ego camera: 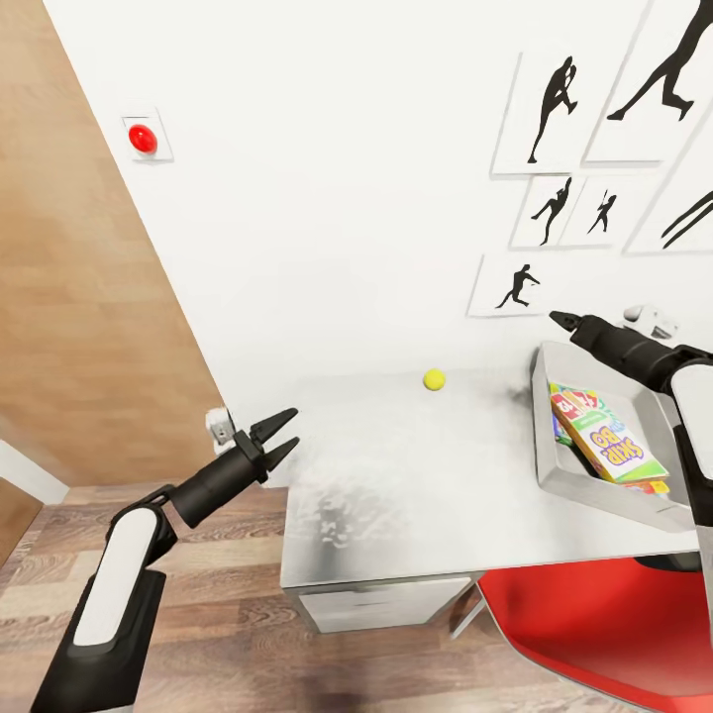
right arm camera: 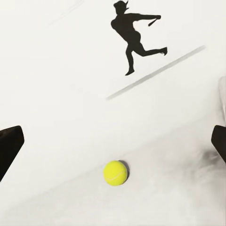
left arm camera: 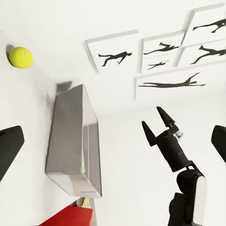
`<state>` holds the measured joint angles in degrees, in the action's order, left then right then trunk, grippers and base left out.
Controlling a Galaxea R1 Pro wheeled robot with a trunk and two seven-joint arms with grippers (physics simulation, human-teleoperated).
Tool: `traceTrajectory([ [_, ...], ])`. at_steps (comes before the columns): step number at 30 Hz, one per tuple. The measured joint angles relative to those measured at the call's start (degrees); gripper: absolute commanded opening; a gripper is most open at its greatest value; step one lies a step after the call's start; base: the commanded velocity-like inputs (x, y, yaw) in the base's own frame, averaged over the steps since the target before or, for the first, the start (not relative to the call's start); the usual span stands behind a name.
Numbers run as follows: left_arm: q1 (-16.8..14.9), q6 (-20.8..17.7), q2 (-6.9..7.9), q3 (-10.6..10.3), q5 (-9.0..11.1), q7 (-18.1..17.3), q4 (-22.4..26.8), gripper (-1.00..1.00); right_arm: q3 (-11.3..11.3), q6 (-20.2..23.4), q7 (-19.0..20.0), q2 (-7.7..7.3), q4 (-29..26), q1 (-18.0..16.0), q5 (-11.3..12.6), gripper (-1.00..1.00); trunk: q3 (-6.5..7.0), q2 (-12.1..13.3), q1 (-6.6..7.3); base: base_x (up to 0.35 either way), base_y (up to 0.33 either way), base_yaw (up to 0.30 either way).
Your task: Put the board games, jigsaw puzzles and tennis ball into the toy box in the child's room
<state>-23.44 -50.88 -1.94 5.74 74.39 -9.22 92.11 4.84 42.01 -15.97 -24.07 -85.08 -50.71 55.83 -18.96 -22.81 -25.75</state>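
The tennis ball rests on the pale grey table near the wall. The toy box stands at the table's right end, holding a yellow-green board game on top of a smaller one. My left gripper hangs open beside the table's left edge, pointing at the ball from well short of it. My right gripper is open above the box's far corner, facing the ball. The jigsaw puzzles and the bed are out of view.
A red chair is tucked in at the table's front right, beside white drawers. Framed silhouette pictures hang on the white wall behind. A red button sits on the wall at the left, with wood floor below.
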Motion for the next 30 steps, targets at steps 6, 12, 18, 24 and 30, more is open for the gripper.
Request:
traceTrajectory([
  [6,0.83,-0.32,0.11,2.83,-0.01,-0.44,-0.01,1.00,-2.64,2.39,-0.43,0.99,1.28,-1.65,0.16,1.00,0.00,0.00,0.00,0.000,0.000,0.000],
  [12,1.53,-0.74,0.47,5.68,0.00,-0.94,-0.01,1.00,-8.34,8.83,-1.09,3.61,7.98,-7.20,-0.01,1.00,0.00,0.01,0.00,0.000,0.000,0.000],
  [18,1.84,-1.97,0.87,7.41,0.05,-1.14,-0.01,1.00,-12.98,13.57,-1.68,6.75,19.59,-14.18,-0.30,1.00,0.00,0.01,0.00,0.000,0.000,0.000],
  [24,1.95,-2.84,1.17,8.81,0.08,-1.22,-0.01,1.00,-15.16,15.49,-1.81,10.17,29.85,-20.04,-1.30,1.00,0.00,0.00,0.00,0.000,0.000,0.000],
  [30,1.88,-3.45,1.57,9.39,0.07,-1.19,0.00,1.00,-15.93,16.20,-1.77,11.86,33.95,-22.73,-3.67,1.00,0.00,0.00,0.00,0.000,0.000,0.000],
])
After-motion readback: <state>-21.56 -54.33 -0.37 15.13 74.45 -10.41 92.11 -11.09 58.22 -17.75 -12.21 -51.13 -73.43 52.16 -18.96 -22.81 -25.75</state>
